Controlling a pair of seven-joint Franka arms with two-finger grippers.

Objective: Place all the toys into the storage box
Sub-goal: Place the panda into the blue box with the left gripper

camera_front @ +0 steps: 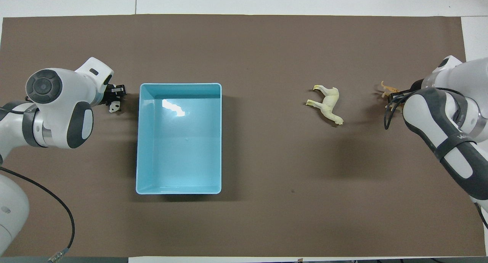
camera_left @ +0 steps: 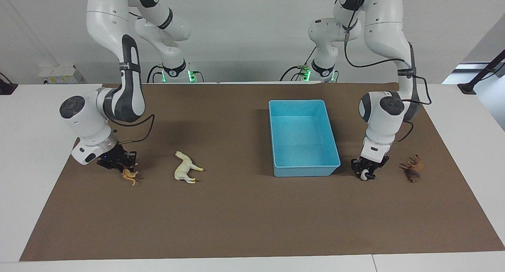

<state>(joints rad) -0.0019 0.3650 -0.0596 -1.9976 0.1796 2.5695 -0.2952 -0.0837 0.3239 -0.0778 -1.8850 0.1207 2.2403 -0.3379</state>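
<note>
The blue box sits on the brown mat, toward the left arm's end of the table and about midway between the edge at the robots and the edge away from them. Nothing lies inside it.

The left gripper is down at the mat just beside the box, between the box and the lion. The panda sits between its fingers, which look closed on it; in the overhead view the panda shows just under the left gripper. The lion lies on its side near the short edge at the left arm's end, apart from the gripper.

The right gripper is low over the tiger near the short edge at the right arm's end. It touches the tiger, and whether its fingers are apart or closed cannot be told. From overhead the arm hides most of the tiger.

The horse lies on its side on the mat between the tiger and the box, closer to the tiger and touching nothing.
</note>
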